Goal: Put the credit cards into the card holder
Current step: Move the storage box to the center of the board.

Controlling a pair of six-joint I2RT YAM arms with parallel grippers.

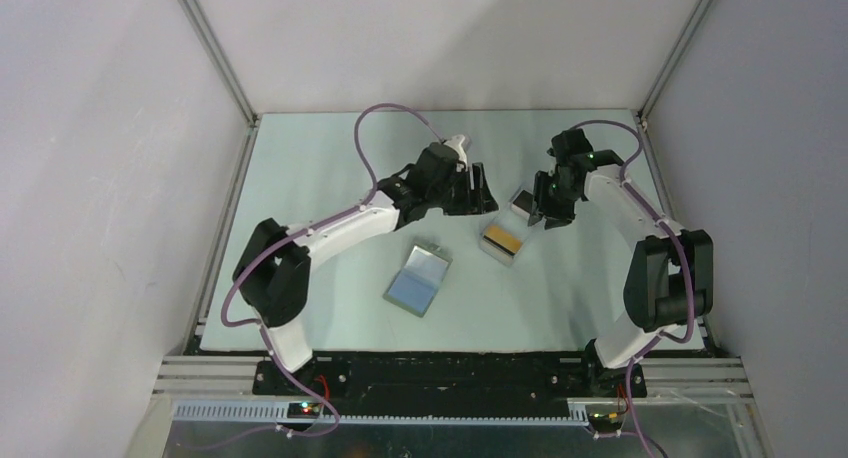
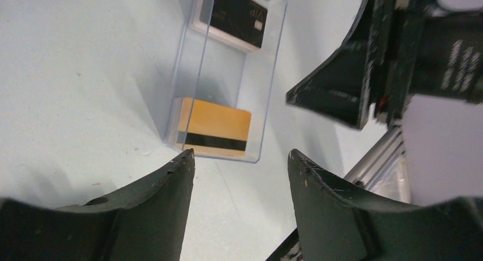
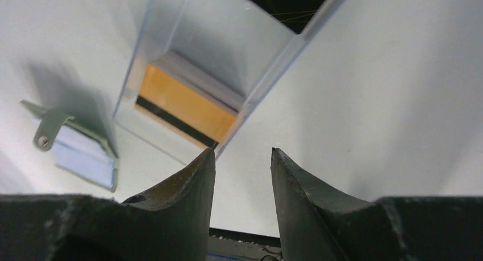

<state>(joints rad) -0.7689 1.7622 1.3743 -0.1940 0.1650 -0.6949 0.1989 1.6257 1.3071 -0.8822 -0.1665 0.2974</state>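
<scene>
Left pincer (image 2: 240, 154) and right pincer (image 3: 242, 151) (both released) flank the tray (image 2: 228, 73) of credit cards (image 2: 219, 124) short of the bench's (image 1: 300, 178) far edge.

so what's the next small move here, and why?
Probably ease the right tool down onto the orange cards in the clear tray. It is open and empty, the cards sit just ahead of its fingertips, and the card holder lies open on the table.

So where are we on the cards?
Done: card holder lies open, no card showing inside. In hand: nothing; left claw and right claw hang open by the clear tray. Left: everything, the orange cards and the black card sit in the tray.
</scene>
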